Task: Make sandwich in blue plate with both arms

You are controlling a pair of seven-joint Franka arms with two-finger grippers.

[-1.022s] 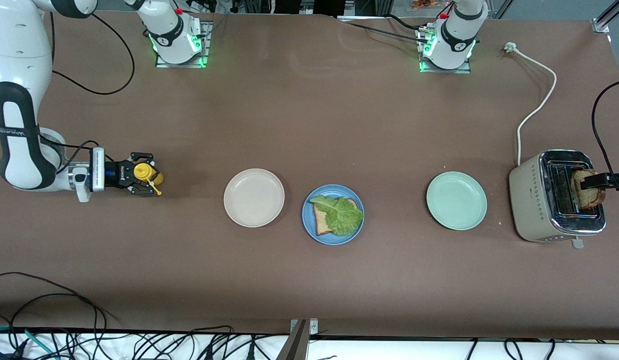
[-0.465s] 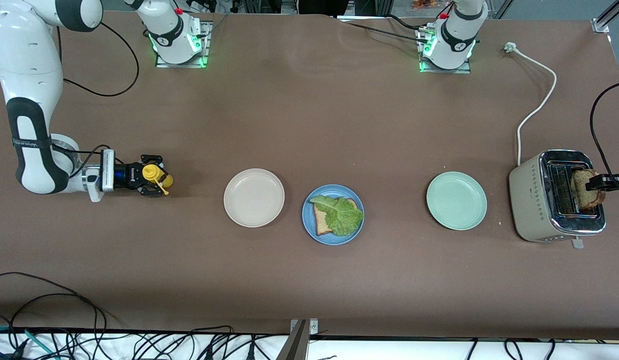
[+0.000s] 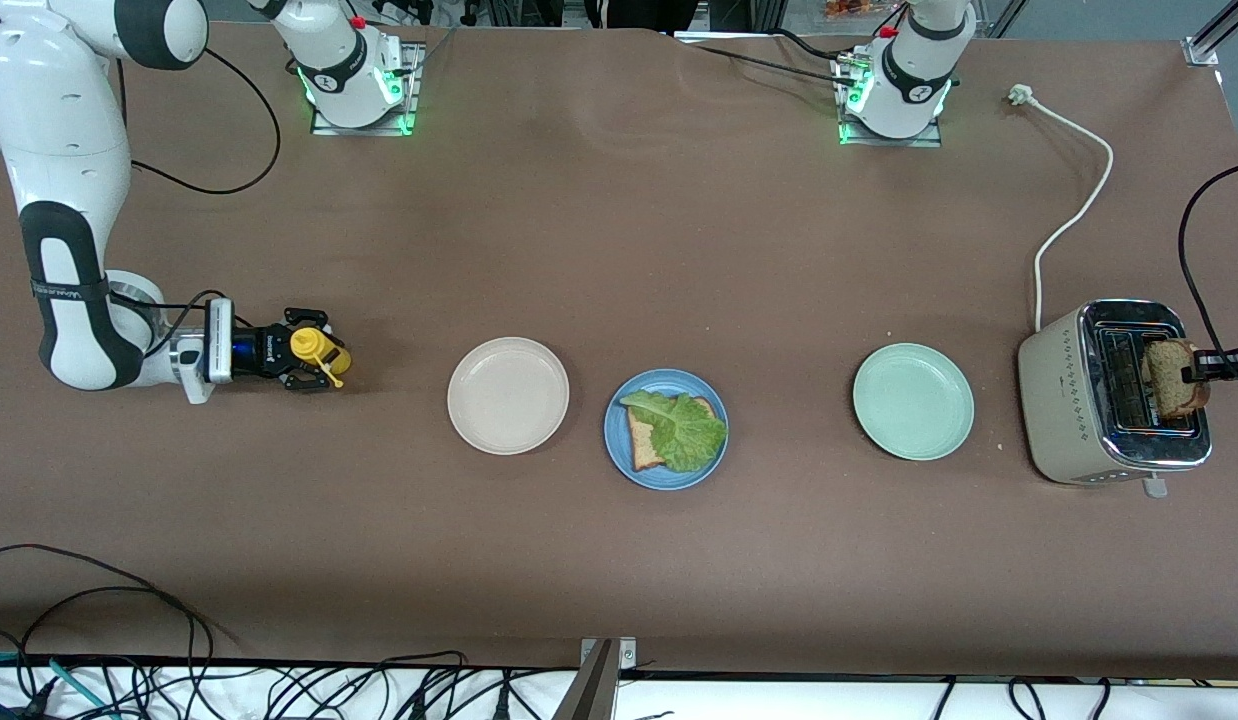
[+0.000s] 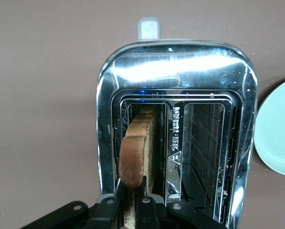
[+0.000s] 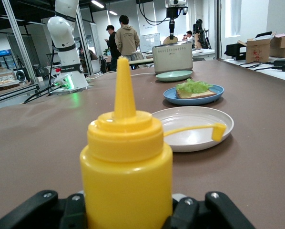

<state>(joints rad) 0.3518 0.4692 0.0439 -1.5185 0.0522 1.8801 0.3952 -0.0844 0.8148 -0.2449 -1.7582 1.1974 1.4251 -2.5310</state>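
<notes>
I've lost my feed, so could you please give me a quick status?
Left gripper shut on toast in toaster. Right gripper at mustard bottle. Blue plate: bread, lettuce. Path unobstructed.

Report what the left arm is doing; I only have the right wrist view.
Observer: The left gripper is over the toaster, jaws shut on a brown bread slice standing in one slot.
Operator: My right gripper is at the mustard bottle. Check the other slot.
Observer: Empty; only its wire guides show.
</notes>
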